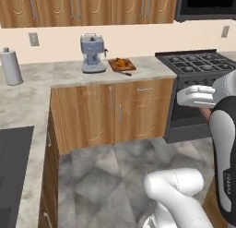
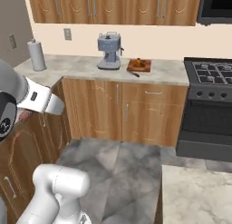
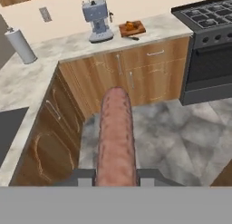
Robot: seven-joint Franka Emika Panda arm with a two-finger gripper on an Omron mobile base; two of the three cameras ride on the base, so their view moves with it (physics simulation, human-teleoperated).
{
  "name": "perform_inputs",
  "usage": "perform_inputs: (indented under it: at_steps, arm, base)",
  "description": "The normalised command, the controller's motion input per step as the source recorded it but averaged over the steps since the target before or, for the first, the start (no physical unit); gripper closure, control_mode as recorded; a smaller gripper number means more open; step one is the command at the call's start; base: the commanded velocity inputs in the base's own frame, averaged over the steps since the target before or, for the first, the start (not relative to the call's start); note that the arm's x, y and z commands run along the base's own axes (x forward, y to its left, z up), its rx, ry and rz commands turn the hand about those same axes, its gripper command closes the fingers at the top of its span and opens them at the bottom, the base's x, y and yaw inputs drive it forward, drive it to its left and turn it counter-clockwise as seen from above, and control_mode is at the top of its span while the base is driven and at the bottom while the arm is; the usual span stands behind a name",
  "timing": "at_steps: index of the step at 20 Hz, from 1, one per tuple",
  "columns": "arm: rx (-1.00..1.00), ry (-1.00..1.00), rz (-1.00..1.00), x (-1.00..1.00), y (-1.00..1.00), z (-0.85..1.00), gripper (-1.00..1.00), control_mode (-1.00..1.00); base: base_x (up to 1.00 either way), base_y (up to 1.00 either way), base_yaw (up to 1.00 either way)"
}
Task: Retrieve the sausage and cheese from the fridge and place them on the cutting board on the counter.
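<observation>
My gripper (image 3: 116, 177) is shut on the sausage (image 3: 116, 132), a reddish-brown roll that sticks out forward between the fingertips, held in the air over the kitchen floor. Its end peeks out below the white hand in the left base view (image 1: 204, 112). Across the room the cutting board (image 1: 129, 65) (image 2: 146, 66) (image 3: 140, 27) lies on the counter (image 1: 69, 73), right of the coffee machine. The orange cheese (image 1: 120, 62) (image 2: 138, 62) (image 3: 130, 26) rests on the board. The fridge is out of view.
A dark-handled knife (image 1: 125, 73) lies at the board's front edge. A grey coffee machine (image 1: 93, 54) and a paper towel roll (image 1: 11, 67) stand on the counter. The black stove (image 1: 203, 63) is to the right, with wooden cabinets (image 1: 115, 114) below and grey tiled floor (image 1: 101, 176) between.
</observation>
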Motion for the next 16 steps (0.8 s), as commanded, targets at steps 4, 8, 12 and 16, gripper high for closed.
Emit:
perform_inputs:
  at_steps: [4,8,12,16]
  arm:
    - [0.0,0.0,0.0,0.0,0.0,0.0,1.0,1.0]
    - [0.0,0.0,0.0,0.0,0.0,0.0,1.0,1.0]
    - [0.0,0.0,0.0,0.0,0.0,0.0,1.0,1.0]
    - [0.0,0.0,0.0,0.0,0.0,0.0,1.0,1.0]
  base:
    - [1.0,-0.01,-0.11]
    - [1.0,-0.06,-0.12]
    - [1.0,-0.08,-0.11]
    - [1.0,-0.12,-0.09]
